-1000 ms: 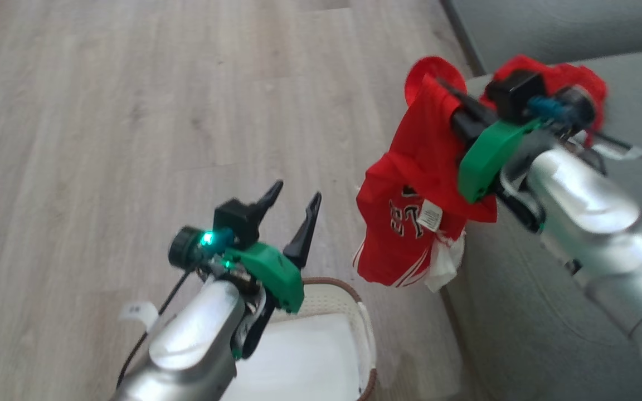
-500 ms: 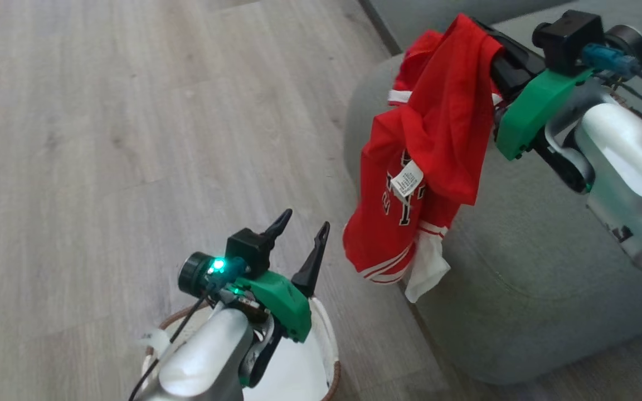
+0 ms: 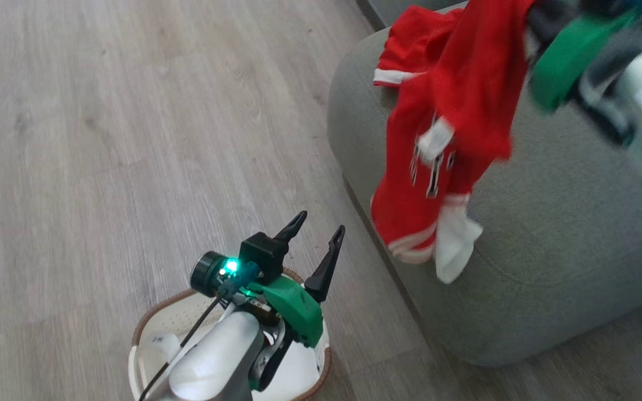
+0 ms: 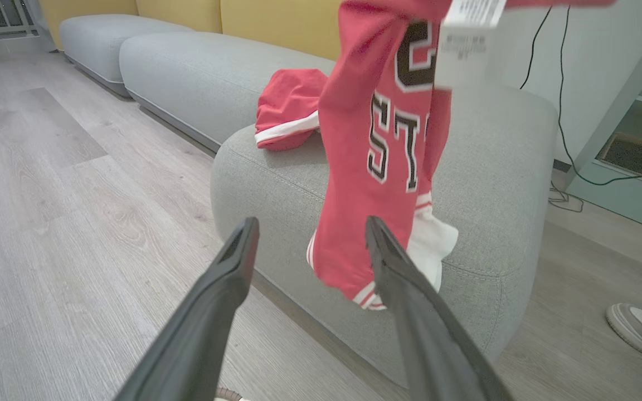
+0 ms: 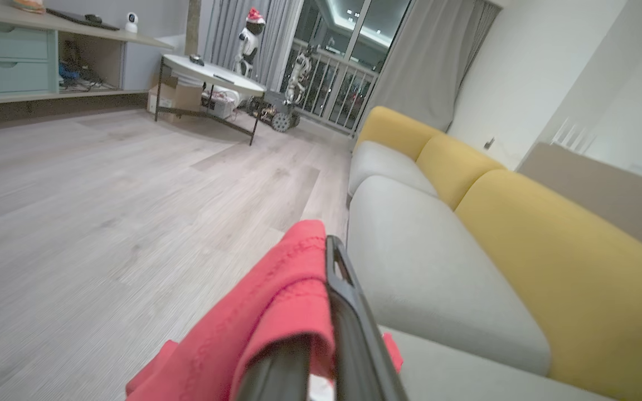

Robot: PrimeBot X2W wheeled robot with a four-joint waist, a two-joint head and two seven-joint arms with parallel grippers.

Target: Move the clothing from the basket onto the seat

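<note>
Right jaws: clenched on the clothing [image 3: 455, 111], upper right, held high so its hanging hem can clear the seat [image 3: 549, 250] edge; blurred, probably swinging.
Left jaws: released, lower centre over the basket [image 3: 142, 328], out of the way.
Second garment [image 3: 410, 44]: lying on the seat, top centre.

Two red garments [image 3: 455, 111], one basket [image 3: 179, 318] and one shoe [image 4: 630, 326] are visible.

Home living room, yellow-backed sofa [image 5: 438, 267], wood floor [image 5: 76, 195], curtained balcony doors [image 5: 349, 50]
</note>
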